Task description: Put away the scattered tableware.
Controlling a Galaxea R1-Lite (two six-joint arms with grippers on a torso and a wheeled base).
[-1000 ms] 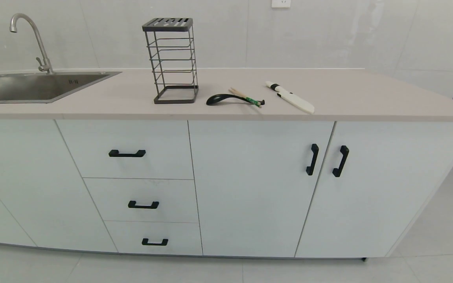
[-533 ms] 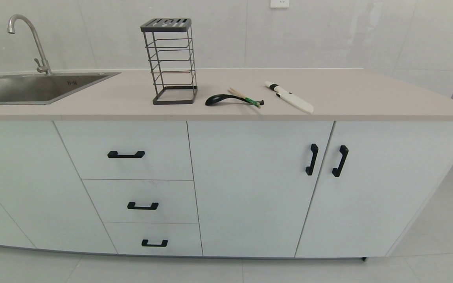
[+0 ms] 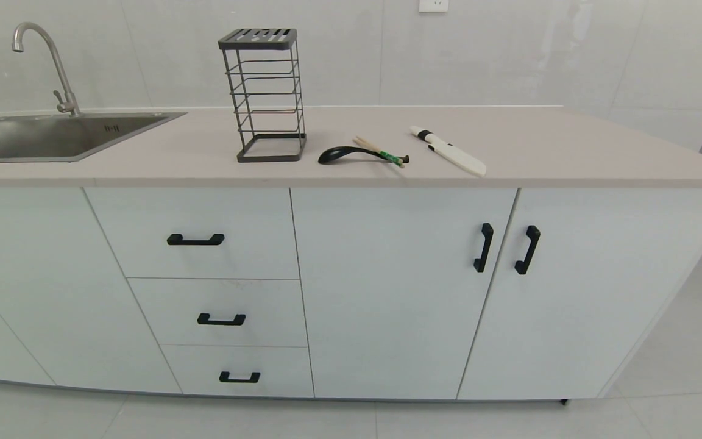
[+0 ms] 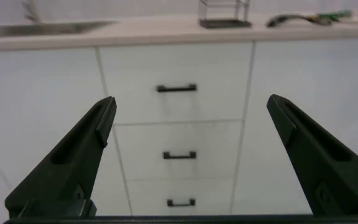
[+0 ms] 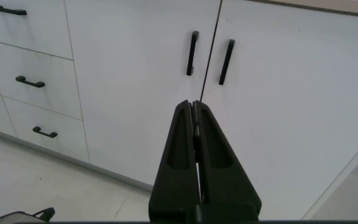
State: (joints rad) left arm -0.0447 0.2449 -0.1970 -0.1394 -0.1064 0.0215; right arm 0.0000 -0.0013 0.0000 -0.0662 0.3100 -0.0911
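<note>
On the counter stands a tall dark wire rack (image 3: pixel 264 94) with a slotted top. To its right lie a black spoon (image 3: pixel 351 153), a pair of chopsticks (image 3: pixel 379 150) resting across the spoon's handle, and a white knife (image 3: pixel 449 151) with a black band. My left gripper (image 4: pixel 191 102) is open in front of the drawers; beyond it I see the rack's base (image 4: pixel 224 18), the spoon (image 4: pixel 289 19) and the chopsticks (image 4: pixel 332 15). My right gripper (image 5: pixel 194 107) is shut on nothing, facing the cabinet doors.
A steel sink (image 3: pixel 52 135) with a faucet (image 3: pixel 46 61) sits at the counter's left end. Below are three drawers with black handles (image 3: pixel 195 239) and two doors with vertical handles (image 3: pixel 483 247). The tiled floor lies in front of the cabinets.
The whole head picture has shifted slightly, so the camera moved; the tableware lies as before. A small dark tip has come into the head view's lower left corner.
</note>
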